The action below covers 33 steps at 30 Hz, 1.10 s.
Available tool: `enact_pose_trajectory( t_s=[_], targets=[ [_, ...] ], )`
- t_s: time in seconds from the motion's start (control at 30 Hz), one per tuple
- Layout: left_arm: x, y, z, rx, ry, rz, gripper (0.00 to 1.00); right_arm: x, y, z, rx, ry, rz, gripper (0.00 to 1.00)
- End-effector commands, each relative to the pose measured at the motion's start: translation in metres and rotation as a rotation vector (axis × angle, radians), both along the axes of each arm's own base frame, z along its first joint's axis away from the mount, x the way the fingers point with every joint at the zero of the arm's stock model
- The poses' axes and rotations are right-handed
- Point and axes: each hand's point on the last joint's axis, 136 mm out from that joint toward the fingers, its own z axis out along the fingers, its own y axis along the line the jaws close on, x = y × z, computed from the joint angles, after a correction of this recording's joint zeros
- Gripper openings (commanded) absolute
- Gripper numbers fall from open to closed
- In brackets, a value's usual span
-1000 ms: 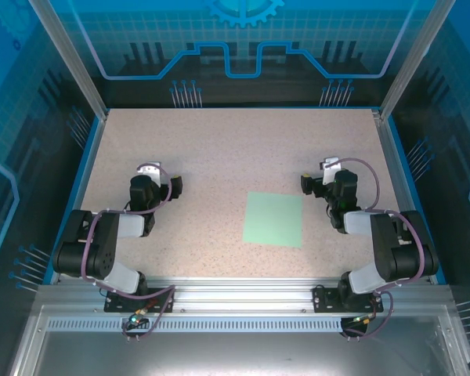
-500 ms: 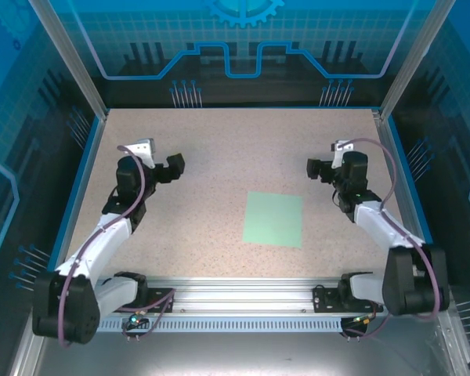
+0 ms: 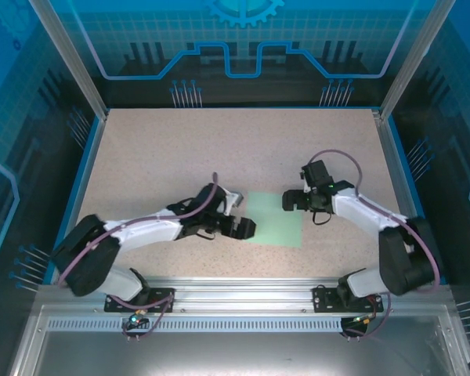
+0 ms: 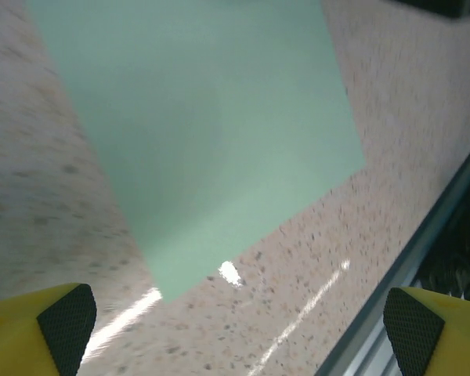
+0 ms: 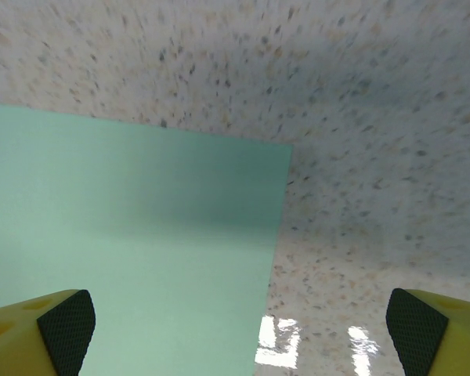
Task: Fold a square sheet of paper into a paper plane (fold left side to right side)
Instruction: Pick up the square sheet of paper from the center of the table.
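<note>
The square sheet of paper (image 3: pixel 275 220) is pale mint green and lies flat and uncreased on the speckled table, right of centre. My left gripper (image 3: pixel 247 228) is at the sheet's left edge, low over the table, jaws open and holding nothing. In the left wrist view the paper (image 4: pixel 204 133) lies ahead of the open left gripper (image 4: pixel 239 333), near corner towards it. My right gripper (image 3: pixel 291 201) hovers open over the sheet's far right corner. In the right wrist view that paper (image 5: pixel 133 235) corner lies ahead of the yellow fingertips (image 5: pixel 66 329) of the right gripper (image 5: pixel 241 333).
The speckled table (image 3: pixel 180 157) is ringed by a blue rim and dark and blue patterned enclosure walls. An aluminium rail (image 3: pixel 235 294) runs along the near edge, and shows as a dark strip (image 4: pixel 454 258) in the left wrist view. The left arm's forearm (image 3: pixel 149 231) lies low across the near left.
Both arms have swung in from the outer sides of the table to the paper, the left to its left edge, the right to its far right corner. The sheet has not moved.
</note>
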Motion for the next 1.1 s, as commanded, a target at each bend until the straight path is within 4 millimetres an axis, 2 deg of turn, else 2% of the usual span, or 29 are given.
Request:
enact_pose_trajectory(
  t_s=[0.0, 0.2, 0.37, 0.57, 0.7, 0.87, 0.97, 1.07],
  targets=[
    [0.001, -0.032, 0.009, -0.049, 0.021, -0.076, 0.98, 0.012, 0.008, 0.0, -0.043, 0.04, -0.001, 0.99],
    [0.009, -0.049, -0.012, -0.013, 0.061, -0.097, 0.99, 0.021, 0.019, -0.013, -0.053, 0.094, 0.015, 0.99],
    [0.005, -0.044, -0.036, 0.1, 0.111, -0.104, 0.98, 0.015, 0.027, -0.029, -0.032, 0.162, 0.01, 0.99],
    [0.001, -0.042, -0.05, 0.136, 0.141, -0.107, 0.99, -0.004, 0.042, -0.044, 0.014, 0.255, 0.033, 0.99],
    [0.001, -0.042, -0.055, 0.144, 0.148, -0.106, 0.99, -0.025, 0.058, -0.051, 0.055, 0.314, 0.078, 0.99],
    [0.001, -0.042, -0.057, 0.144, 0.15, -0.104, 0.99, -0.045, 0.075, -0.044, 0.099, 0.333, 0.144, 0.99],
    [0.001, -0.042, -0.056, 0.141, 0.145, -0.107, 0.99, -0.051, 0.077, -0.04, 0.107, 0.332, 0.166, 0.95],
    [0.002, -0.042, -0.053, 0.131, 0.134, -0.104, 0.98, -0.053, 0.076, -0.039, 0.103, 0.329, 0.19, 0.82]
  ],
)
